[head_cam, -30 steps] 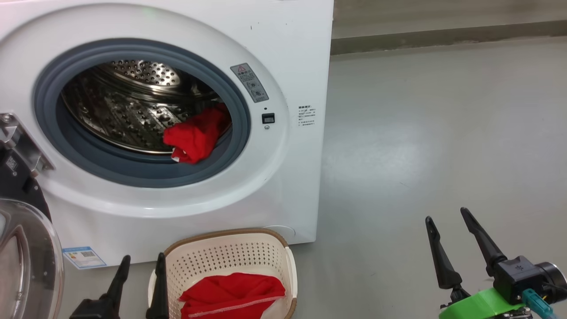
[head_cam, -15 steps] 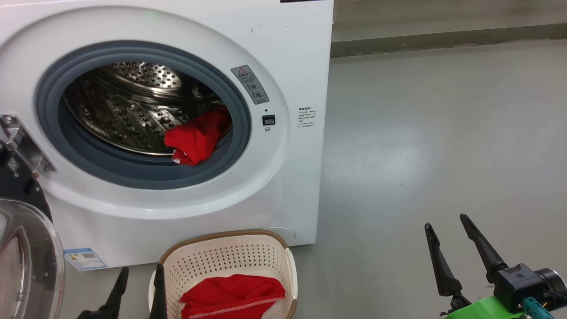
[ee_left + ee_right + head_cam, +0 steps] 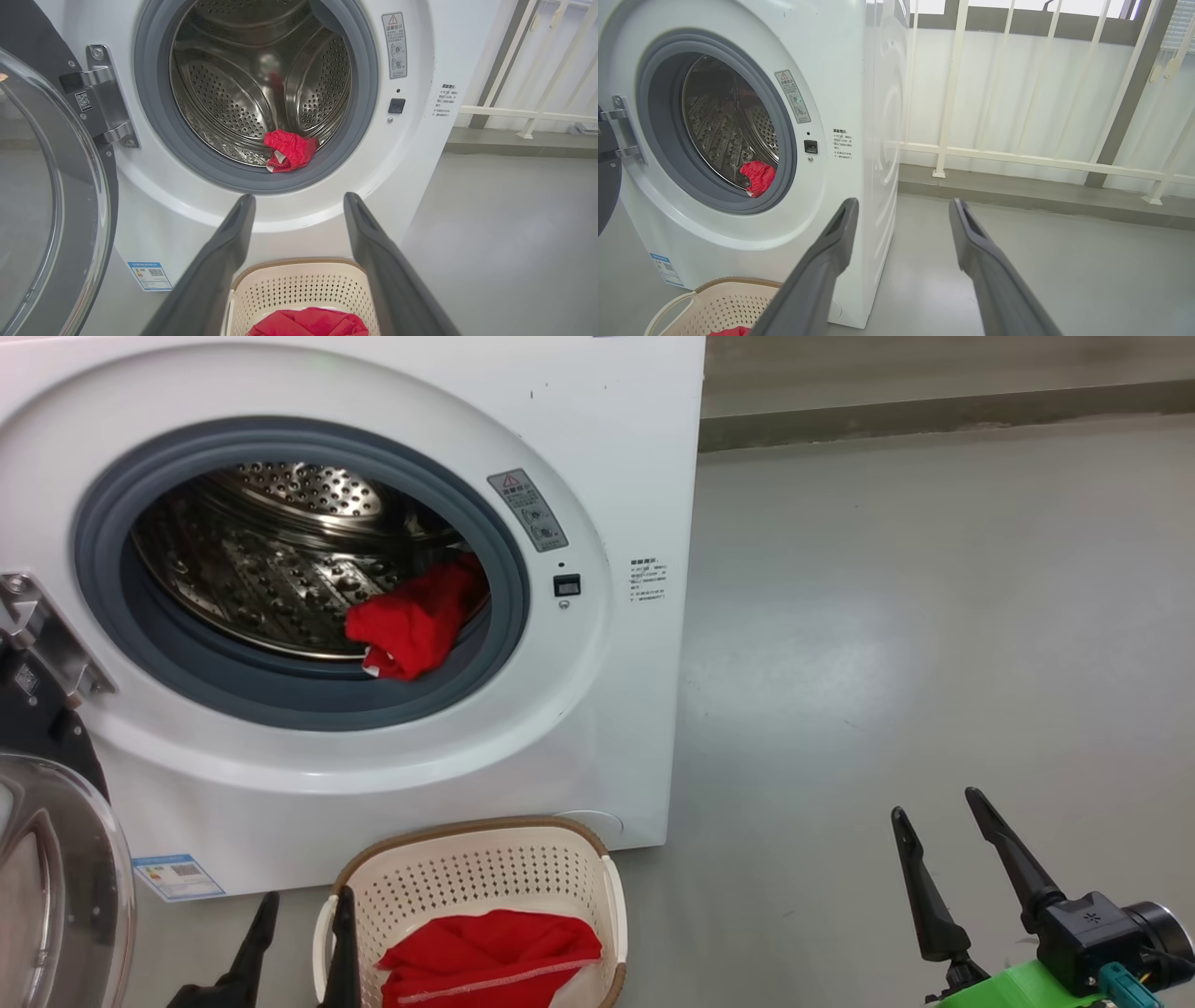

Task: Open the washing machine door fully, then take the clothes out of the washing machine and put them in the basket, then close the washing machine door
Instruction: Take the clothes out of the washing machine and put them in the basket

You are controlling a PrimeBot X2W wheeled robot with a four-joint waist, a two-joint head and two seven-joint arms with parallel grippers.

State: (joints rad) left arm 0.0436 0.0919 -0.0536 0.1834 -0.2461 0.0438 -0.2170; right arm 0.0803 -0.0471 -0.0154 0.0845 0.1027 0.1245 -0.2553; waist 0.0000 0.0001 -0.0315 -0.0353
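My left gripper point(image 3: 306, 907) is spread wide and empty, low at the left rim of the basket point(image 3: 467, 829). My right gripper point(image 3: 936, 805) is also apart and empty, over floor point(image 3: 887, 616) well right of the washer point(image 3: 607, 448). The door point(image 3: 47, 877) stands swung open on the left. 1 red garment point(image 3: 411, 621) lies at the near right edge of the drum point(image 3: 252, 569), on the grey ring point(image 3: 308, 700); a 2nd garment point(image 3: 485, 947) lies in the basket, just in front of the washer

The grey floor point(image 3: 934, 616) carries the washing machine point(image 3: 616, 728), with the basket point(image 3: 467, 877) just before it.
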